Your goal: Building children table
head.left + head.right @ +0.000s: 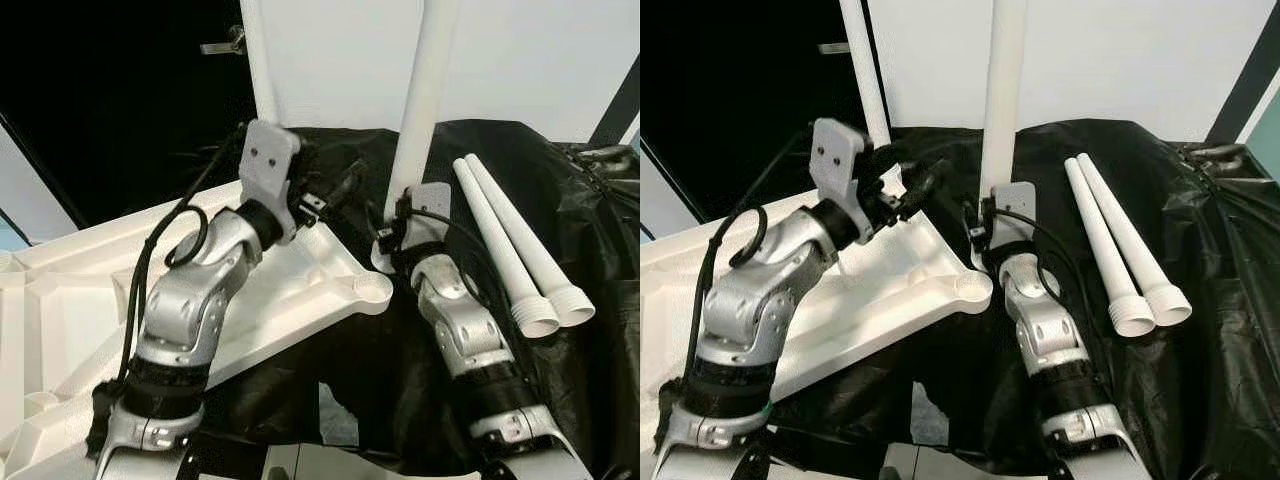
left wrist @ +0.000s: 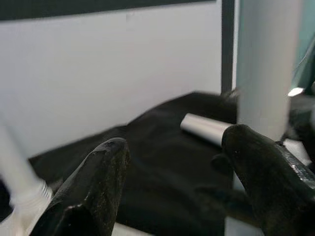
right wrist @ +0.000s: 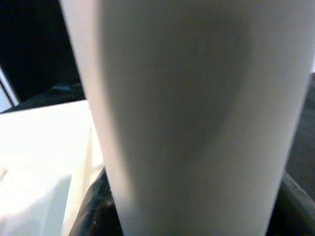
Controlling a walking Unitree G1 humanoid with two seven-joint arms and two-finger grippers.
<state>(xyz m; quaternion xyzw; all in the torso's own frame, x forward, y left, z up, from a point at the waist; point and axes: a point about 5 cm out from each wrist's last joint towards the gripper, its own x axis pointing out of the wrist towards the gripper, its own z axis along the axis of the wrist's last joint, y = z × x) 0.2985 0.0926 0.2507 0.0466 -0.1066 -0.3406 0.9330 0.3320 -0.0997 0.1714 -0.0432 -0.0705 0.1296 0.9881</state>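
table leg [image 1: 425, 90] upright, clasped by right gripper [image 1: 400, 222] fingers

Two silver jointed robot arms reach forward, elbows bent. The left gripper [image 2: 172, 182] holds its two long black fingers [image 2: 93, 187] spread apart. The right gripper [image 1: 400, 225] is raised upright at the wrist.

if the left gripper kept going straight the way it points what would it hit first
Probably the black sheet ahead of the open left gripper; the upright white leg stands just off to one side, though depth is unclear.
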